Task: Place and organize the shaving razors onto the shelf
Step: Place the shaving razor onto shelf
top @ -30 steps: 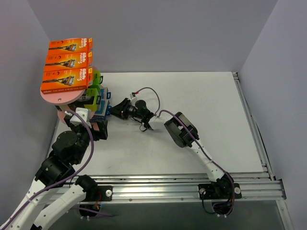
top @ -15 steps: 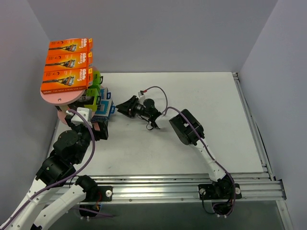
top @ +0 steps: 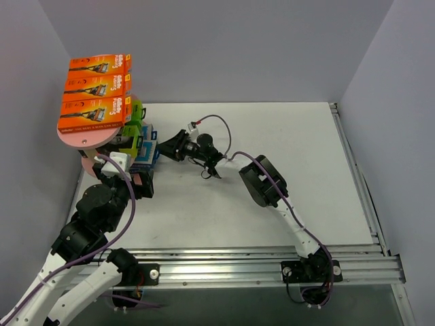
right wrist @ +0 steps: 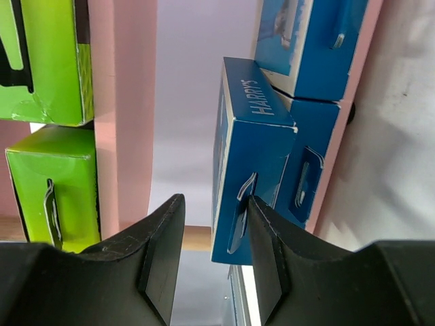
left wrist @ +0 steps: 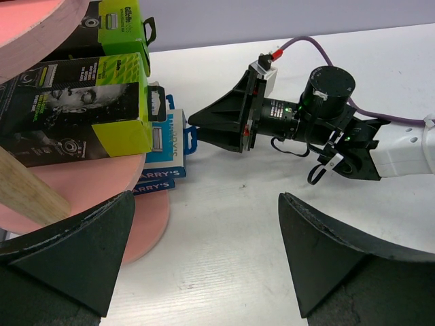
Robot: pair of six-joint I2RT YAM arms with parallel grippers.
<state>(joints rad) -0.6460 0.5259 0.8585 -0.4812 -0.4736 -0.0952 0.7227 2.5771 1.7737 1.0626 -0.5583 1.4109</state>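
Orange packs (top: 95, 85) only overhead, blue pack (right wrist: 255, 136) close before right gripper (right wrist: 215, 204)

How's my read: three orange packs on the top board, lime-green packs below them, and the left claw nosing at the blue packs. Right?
One slip: the right claw is the one at the blue packs, as the top external view shows; the left claw hangs back, open. The orange packs on the top board and lime-green packs below stand.

Overhead view; two wrist close-ups; shelf (top: 83, 140) shared.
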